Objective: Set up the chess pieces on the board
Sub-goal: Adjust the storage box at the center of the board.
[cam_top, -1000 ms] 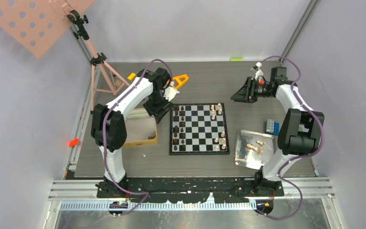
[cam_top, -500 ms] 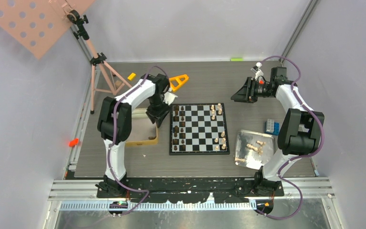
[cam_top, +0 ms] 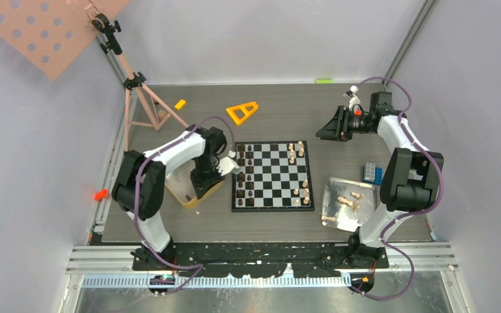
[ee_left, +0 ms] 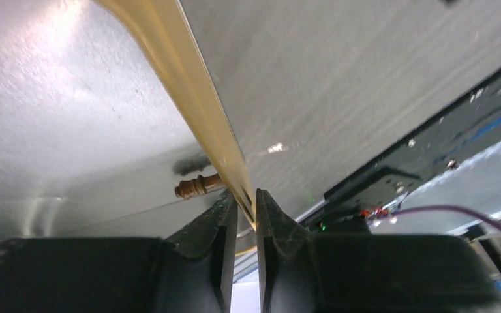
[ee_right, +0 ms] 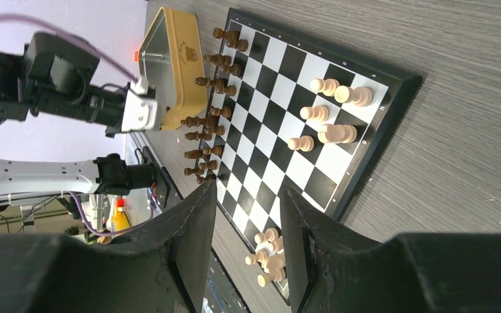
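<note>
The left gripper (ee_left: 246,203) pinches the rim of the tilted gold rectangular tin (ee_right: 184,72). If that grip slips, the dark brown wooden chessman (ee_left: 197,186) inside should stay there. The right gripper (ee_right: 248,195) hangs part-open and empty.

Gold tin (ee_left: 199,104): rim runs up from left gripper (ee_left: 246,225), cut off at top edge.
Dark piece (ee_left: 196,187): beside gripper, end hidden behind rim.
Pale pieces (cam_top: 349,201): pawns among them.

A robotics lab test cell — plain grey walls (cam_top: 300,39) box in a dark table (cam_top: 287,114), two cabled robot arms (cam_top: 169,151) are mounted by aluminium rails (cam_top: 261,259) at its near edge, and a tripod (cam_top: 132,83) stands far left under a pink perforated panel (cam_top: 32,32).
</note>
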`<state>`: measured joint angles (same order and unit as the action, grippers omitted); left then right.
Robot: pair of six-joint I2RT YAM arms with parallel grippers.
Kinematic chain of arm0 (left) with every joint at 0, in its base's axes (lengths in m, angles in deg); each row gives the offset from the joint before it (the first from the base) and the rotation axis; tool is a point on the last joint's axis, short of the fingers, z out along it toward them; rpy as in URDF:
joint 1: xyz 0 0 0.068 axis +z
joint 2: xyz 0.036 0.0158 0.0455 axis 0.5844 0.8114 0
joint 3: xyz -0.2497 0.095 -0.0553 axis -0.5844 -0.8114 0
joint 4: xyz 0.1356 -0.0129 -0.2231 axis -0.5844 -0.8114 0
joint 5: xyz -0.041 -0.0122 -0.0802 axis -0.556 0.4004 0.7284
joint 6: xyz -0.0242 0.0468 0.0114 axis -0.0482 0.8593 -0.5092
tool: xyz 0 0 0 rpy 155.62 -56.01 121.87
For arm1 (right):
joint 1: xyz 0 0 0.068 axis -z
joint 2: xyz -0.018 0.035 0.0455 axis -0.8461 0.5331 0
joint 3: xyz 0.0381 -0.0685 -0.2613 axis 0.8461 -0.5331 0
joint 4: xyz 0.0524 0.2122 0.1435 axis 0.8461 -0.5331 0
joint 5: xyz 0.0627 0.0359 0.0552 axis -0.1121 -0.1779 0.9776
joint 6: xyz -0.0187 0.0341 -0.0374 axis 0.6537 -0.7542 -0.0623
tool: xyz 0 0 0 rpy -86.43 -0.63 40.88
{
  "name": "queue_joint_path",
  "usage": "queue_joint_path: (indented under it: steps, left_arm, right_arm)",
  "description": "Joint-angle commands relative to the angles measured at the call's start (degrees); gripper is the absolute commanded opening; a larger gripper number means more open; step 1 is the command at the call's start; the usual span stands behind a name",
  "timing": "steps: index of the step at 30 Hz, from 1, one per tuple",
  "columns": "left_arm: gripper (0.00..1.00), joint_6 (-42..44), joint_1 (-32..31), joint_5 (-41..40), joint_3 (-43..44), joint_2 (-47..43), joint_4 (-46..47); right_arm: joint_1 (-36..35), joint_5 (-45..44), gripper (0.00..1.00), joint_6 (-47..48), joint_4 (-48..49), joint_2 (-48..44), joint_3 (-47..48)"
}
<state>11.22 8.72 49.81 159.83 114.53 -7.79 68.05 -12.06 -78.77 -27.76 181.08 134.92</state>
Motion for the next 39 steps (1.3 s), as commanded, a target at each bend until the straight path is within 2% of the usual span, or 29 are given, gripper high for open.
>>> queue_joint_path:
  steps: [1,5,10,13,15,18,20,25,34,36,39]
  left_arm:
    - [0.17,9.7,-1.2,-3.7,-5.7,-6.8,-4.3]
    - [0.19,14.9,-1.2,-9.3,-11.0,-13.1,-3.2]
    - [0.40,18.9,0.0,-11.4,-11.7,-19.8,-1.4]
    - [0.46,17.9,3.4,-5.6,-7.3,-19.7,-2.3]
    - [0.57,15.5,6.7,-3.2,-4.7,-19.6,-0.8]
    - [0.69,11.6,10.6,-6.5,-2.3,-18.3,3.6]
    - [0.72,9.6,13.2,-9.4,-1.4,-16.6,6.4]
    - [0.75,6.9,18.1,-12.3,1.2,-11.3,10.7]
    - [0.75,9.6,19.5,-16.9,3.5,-0.1,18.4]
    - [0.72,10.8,19.6,-17.2,4.0,1.8,19.0]
    - [0.58,12.3,19.6,-16.1,4.6,3.4,18.8]
  right_arm:
    - [0.3,0.6,0.46,1.5,-1.0,0.9,2.2]
    - [0.3,0.3,0.46,1.9,-1.4,1.3,2.4]
    - [0.2,0.3,0.46,2.6,-2.3,2.0,2.9]
    - [0.2,0.4,0.46,3.0,-2.7,2.1,3.2]
    - [0.2,0.6,0.46,3.2,-2.9,2.1,3.3]
    - [0.3,1.0,0.46,3.5,-3.2,2.0,3.4]
    - [0.3,1.3,0.46,3.5,-3.3,2.0,3.5]
    - [0.3,2.1,0.46,3.5,-3.4,2.3,3.5]
    - [0.3,2.0,0.46,3.3,-3.5,1.5,3.4]
    - [0.3,1.8,0.46,3.3,-3.5,1.4,3.3]
    - [0.3,1.5,0.46,3.3,-3.5,1.1,3.1]
